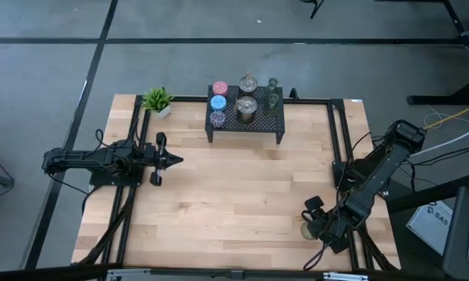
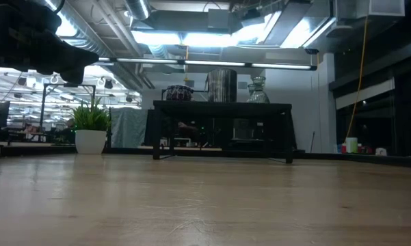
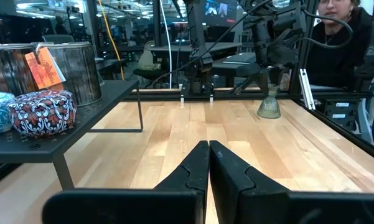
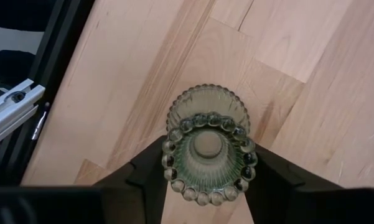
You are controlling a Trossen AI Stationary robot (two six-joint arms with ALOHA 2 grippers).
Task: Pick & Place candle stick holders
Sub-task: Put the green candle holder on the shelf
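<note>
Now, glass holder: an olive-grey ribbed candle stick holder (image 4: 206,149) stands upright on the table (image 1: 234,203) near its front right corner, well apart from the rack.
Other holders: the pink holder (image 1: 219,88), light blue holder (image 1: 218,102), speckled dark blue holder (image 1: 218,118) and two silver holders (image 1: 246,108) sit on the black mesh rack (image 1: 246,117) at the far edge.
Right pincer: the right pincer (image 4: 205,171) has one finger on each side of the glass holder, at or very near the beaded rim; whether it already grips, I cannot tell.
Step in hand: judging by this, the grasp on the glass holder, at the pick stage.
Next move: likely a firm squeeze, then a straight lift so the holder does not tip or slip between the fingers, before carrying it toward the rack.
Right arm pose: bent low over the front right corner, wrist pointing down at the table.
Left pincer: the left pincer (image 3: 208,163) is closed on nothing, fingertips pressed together.
Left arm pose: stretched level above the table's left side, waiting, pointing toward the middle.
Plant: a small potted plant (image 1: 158,101) stands just left of the rack.
</note>
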